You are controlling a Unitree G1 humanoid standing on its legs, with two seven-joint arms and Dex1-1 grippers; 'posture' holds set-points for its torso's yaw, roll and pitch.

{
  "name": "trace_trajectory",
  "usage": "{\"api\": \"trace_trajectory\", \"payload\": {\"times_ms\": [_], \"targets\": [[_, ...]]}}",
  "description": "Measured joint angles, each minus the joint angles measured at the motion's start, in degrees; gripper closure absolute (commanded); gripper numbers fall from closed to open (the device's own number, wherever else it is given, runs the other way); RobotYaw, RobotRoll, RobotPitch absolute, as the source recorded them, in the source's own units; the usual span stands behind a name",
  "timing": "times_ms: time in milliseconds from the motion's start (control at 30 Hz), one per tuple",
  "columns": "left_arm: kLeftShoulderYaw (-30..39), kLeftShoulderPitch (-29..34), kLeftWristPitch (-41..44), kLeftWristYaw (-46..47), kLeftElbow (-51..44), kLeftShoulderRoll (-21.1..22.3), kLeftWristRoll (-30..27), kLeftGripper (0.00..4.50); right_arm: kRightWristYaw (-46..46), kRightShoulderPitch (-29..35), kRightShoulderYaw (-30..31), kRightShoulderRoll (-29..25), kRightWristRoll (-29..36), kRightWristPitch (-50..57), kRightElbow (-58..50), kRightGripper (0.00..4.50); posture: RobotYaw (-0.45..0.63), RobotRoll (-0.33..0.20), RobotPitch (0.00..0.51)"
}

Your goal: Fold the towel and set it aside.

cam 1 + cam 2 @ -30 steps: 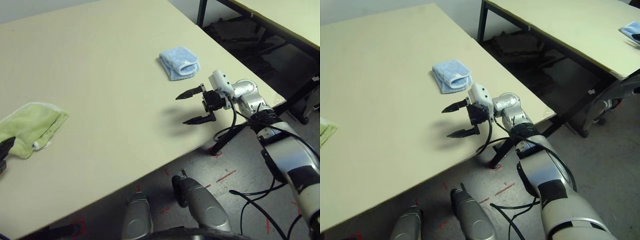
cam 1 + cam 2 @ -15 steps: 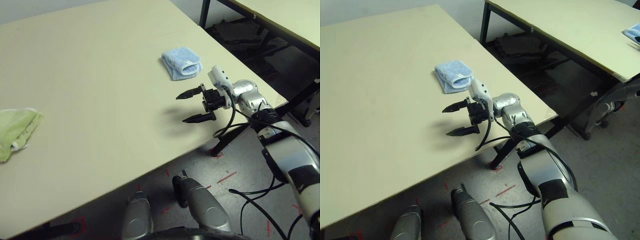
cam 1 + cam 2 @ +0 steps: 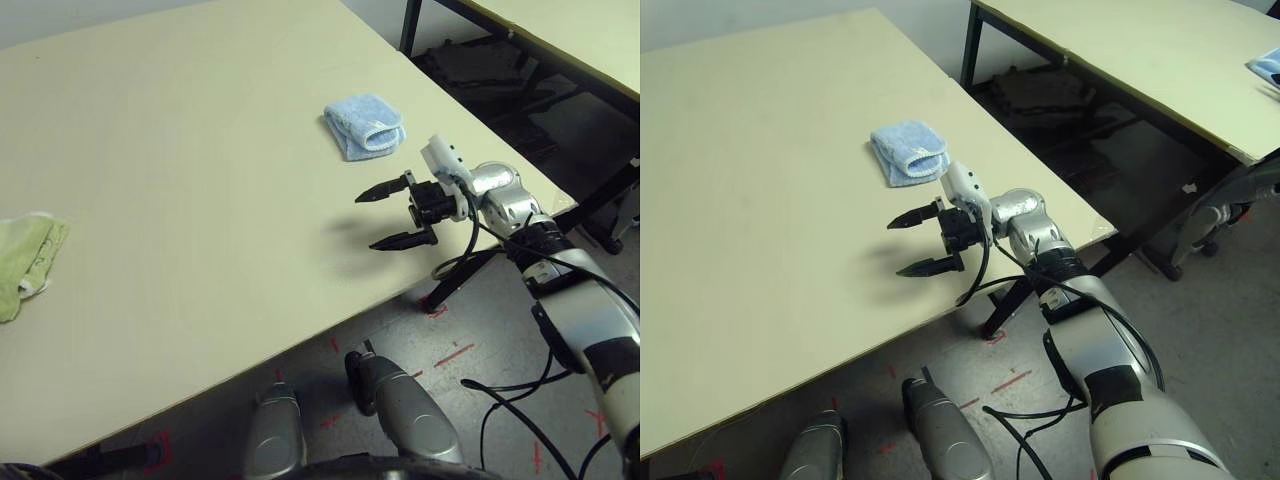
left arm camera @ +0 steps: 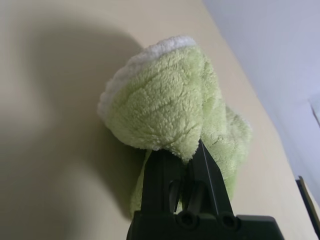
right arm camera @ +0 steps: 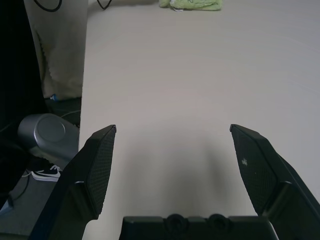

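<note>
left gripper (image 4: 192, 165): jaws clamped on green towel (image 4: 170, 110) (bunched, worktop's 9 o'clock edge) | right gripper (image 3: 392, 215): jaws wide apart, empty, hovering at 3 o'clock

right arm (image 3: 1110, 370): silver segmented forearm with a black band, rounded silver wrist joint
right wrist module (image 3: 443, 163): small white block mounted above the black gripper base
right gripper (image 3: 394, 215): 2 black tapered fingers on a black base
finger pads (image 5: 100, 165): fine grid texture on inner faces; 1 small pale mark on the other finger
cables (image 3: 985, 275): black, looping from wrist along forearm
left gripper (image 4: 186, 167): 2 black fingers, flat black base
screws (image 4: 186, 218): 2 round heads on the left base
</note>
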Motion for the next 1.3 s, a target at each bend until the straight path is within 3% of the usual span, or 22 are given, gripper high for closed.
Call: {"api": "trace_trajectory", "payload": {"times_ms": [767,1033,1300], "targets": [[-5.4,-15.0,1.1,3.4,6.2,1.6,1.4,4.49,0.0,1.5,0.0,0.4,0.0,0.1,-2.8,0.00,-0.12,0.000,0.209],[-5.6,-15.3,0.7,3.4,7.3,2.1,2.1,4.49,0.0,1.5,0.0,0.5,-0.1,0.2,-2.7,0.00,-0.11,0.000,0.206],[-4.1,-10.3,1.3,2.9,7.3,2.5,1.3,4.49,0.0,1.3,0.0,1.4,-0.3,0.0,-2.1,0.00,-0.08,0.000,0.205]]}}
